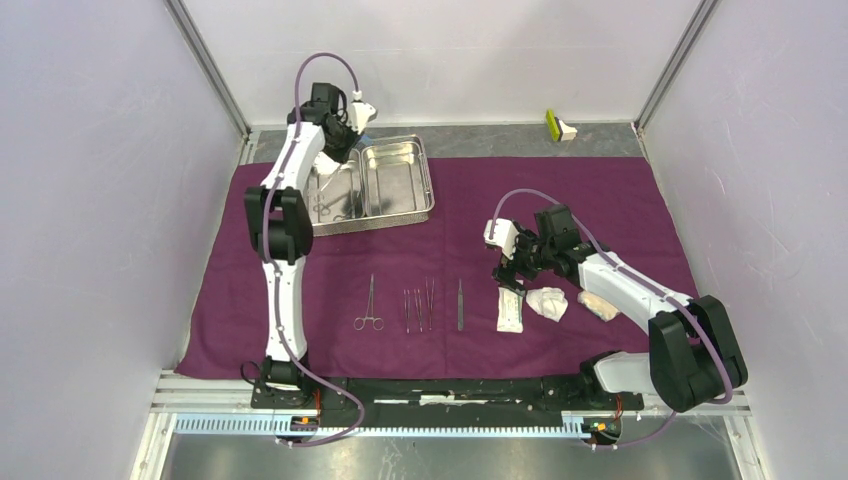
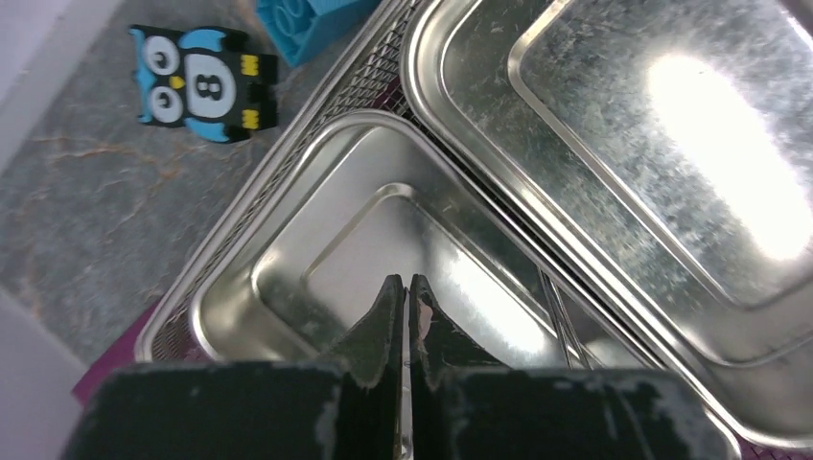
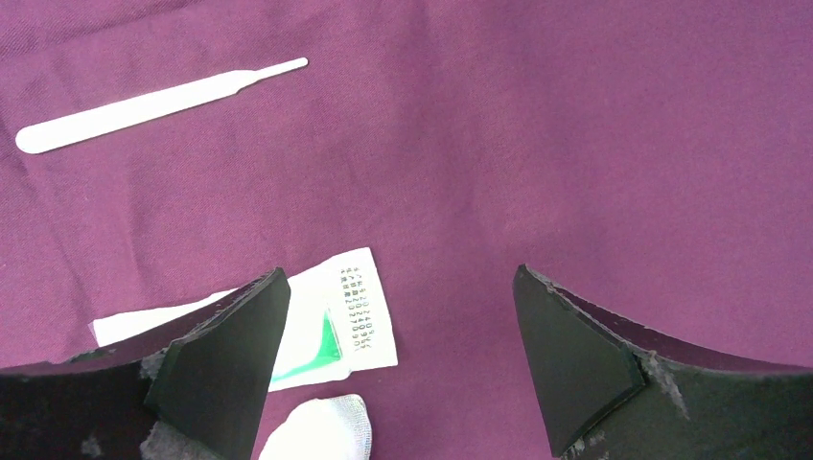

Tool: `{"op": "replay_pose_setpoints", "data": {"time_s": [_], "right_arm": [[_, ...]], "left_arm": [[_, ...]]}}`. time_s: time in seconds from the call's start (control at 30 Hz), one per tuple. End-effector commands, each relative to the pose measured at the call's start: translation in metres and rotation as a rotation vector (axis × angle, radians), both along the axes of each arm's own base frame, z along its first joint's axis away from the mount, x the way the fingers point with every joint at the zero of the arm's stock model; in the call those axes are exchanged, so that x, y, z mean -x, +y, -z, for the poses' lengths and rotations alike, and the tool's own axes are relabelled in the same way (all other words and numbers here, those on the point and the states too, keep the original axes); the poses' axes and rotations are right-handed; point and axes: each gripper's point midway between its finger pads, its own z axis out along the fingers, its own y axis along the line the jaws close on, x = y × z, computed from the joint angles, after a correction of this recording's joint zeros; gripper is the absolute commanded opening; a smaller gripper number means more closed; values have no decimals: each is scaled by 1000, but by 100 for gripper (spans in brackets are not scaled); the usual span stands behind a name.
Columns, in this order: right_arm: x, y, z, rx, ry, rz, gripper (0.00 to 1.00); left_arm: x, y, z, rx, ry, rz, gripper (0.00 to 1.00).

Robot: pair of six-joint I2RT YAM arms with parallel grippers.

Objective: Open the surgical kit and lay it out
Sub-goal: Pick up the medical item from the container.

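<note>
The purple cloth (image 1: pixel 600 200) lies spread flat. At its back left stands the steel tray (image 1: pixel 400 185), with thin instruments (image 1: pixel 322 207) in the left compartment. My left gripper (image 1: pixel 338 150) hangs over that compartment (image 2: pixel 316 278). Its jaws (image 2: pixel 405 287) are shut, with a thin metal instrument (image 2: pixel 566 321) held between them, and another lies beside them. On the cloth lie forceps (image 1: pixel 368 305), tweezers (image 1: pixel 412 310) and a slim handle (image 1: pixel 460 305). My right gripper (image 1: pixel 510 270) stands open (image 3: pixel 401 276) just above the white packet (image 3: pixel 355 321) and a gauze wad (image 3: pixel 321 426).
A black-and-blue owl toy (image 2: pixel 203 84) and a blue block (image 2: pixel 307 19) sit on the grey table behind the tray. A small yellow-and-white object (image 1: pixel 560 125) lies at the back right. A second gauze wad (image 1: pixel 598 305) rests by the right forearm. White walls close in both sides.
</note>
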Motion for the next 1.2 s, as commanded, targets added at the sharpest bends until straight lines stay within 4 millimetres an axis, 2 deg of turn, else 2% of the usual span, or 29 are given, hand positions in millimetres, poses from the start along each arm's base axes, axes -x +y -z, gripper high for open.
{"op": "replay_pose_setpoints", "data": {"time_s": [0.0,0.13,0.27,0.37,0.5,0.67,0.73,0.83,0.97,1.17], "right_arm": [[-11,6,-23,-41,-57,-4,94],[-14,10,-28,-59,-59,1,94],[-22,17,-41,-78,-84,-1,92],[-34,26,-59,-107,-116,2,92],[-51,48,-93,-197,-180,17,92],[-68,76,-121,-357,-116,53,92],[-72,87,-128,-410,-80,59,92],[-76,104,-135,-470,-39,71,92],[-70,129,-136,-525,24,64,91],[-55,162,-133,-584,118,34,91]], "left_arm": [[-1,-2,-77,26,-173,-12,2],[7,-2,-90,41,-189,-29,2],[16,-6,-107,85,-203,-47,2],[25,-14,-124,146,-214,-64,2],[44,-26,-150,266,-223,-99,2],[78,-45,-172,426,-254,-152,2],[94,-53,-174,472,-254,-170,2],[116,-68,-166,525,-231,-194,2],[143,-90,-159,591,-221,-234,2],[163,-114,-145,698,-141,-319,2]]}}
